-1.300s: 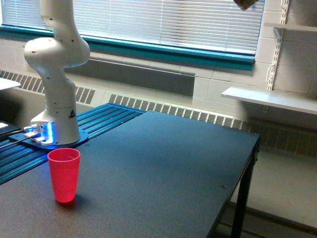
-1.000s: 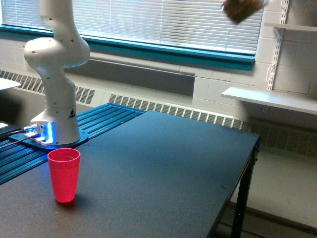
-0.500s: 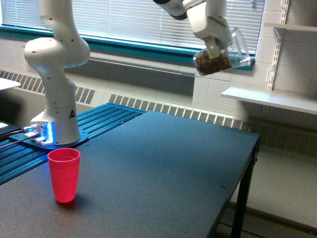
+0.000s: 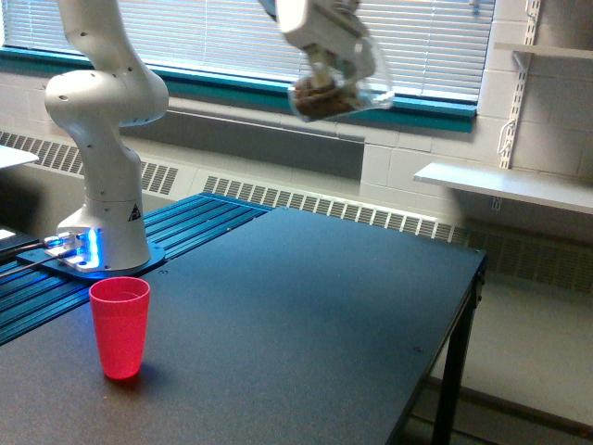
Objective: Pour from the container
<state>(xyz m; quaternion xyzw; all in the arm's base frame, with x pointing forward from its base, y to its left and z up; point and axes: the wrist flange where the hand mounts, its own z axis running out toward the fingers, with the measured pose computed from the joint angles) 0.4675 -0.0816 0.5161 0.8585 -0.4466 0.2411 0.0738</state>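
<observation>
the container [image 4: 335, 91], a small clear plastic jar, is held high in the air near the top of the exterior view, in front of the window blinds [image 4: 232, 37]. it is tilted, with its closed bottom lower and toward the exterior view's left and its mouth pointing toward the exterior view's right. brown nugget-like pieces [image 4: 318, 100] are seen gathered in the lower, left part of the jar, while the right part looks see-through. the outlines of jar and arm are blurred.

the gripper [image 4: 324, 51] is seen just above the jar, closed around it from above; the separate fingers are too blurred to be made out. the white arm is seen reaching in from the upper edge of the view.

the red cup [image 4: 119, 326] stands upright on the dark table [image 4: 306, 315], near its front left part in the exterior view, well apart from the held jar and far below it. nothing is seen falling from the jar.

the white robot base [image 4: 107, 176] is mounted behind the red cup, on a blue ribbed platform [image 4: 185, 227], with a blue light glowing at its foot. a white shelf [image 4: 500, 185] is fixed to the wall at the exterior view's right.
</observation>
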